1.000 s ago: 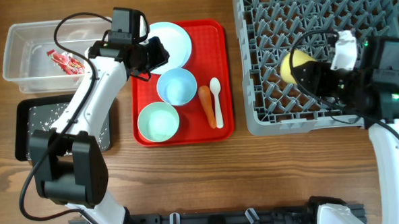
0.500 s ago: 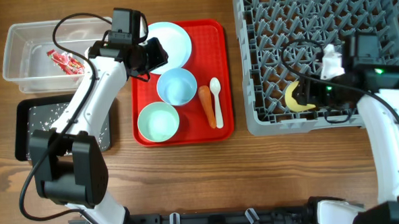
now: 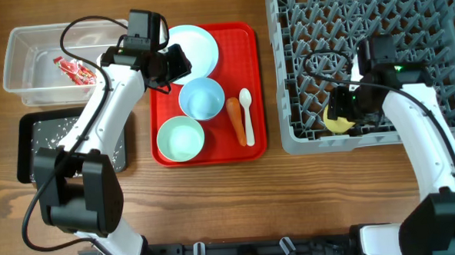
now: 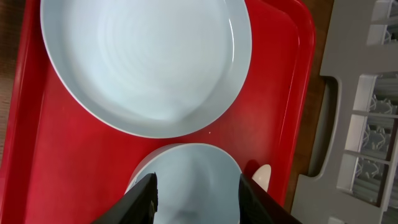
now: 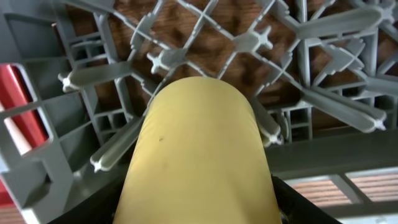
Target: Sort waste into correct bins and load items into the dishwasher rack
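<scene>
Swung to dishwasher rack [image 3: 438,26] near-left corner since before: right gripper [image 3: 342,113]. Unmoved over red tray [image 3: 247,42], plate [image 3: 199,46]: left gripper [image 3: 180,60], jaws apart, empty. Clamped in right jaws, low among pegs: yellow cup [image 3: 337,125]; release likely next.

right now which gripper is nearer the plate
Left. The left gripper hovers at the edge of the plate; the right gripper is far off in the rack, holding the cup.

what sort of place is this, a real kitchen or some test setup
Probably a test bench staged for dish clearing, not a real kitchen: a grey dishwasher rack sits directly on a wooden table beside a red tray, and the right gripper holds a yellow cup.
</scene>
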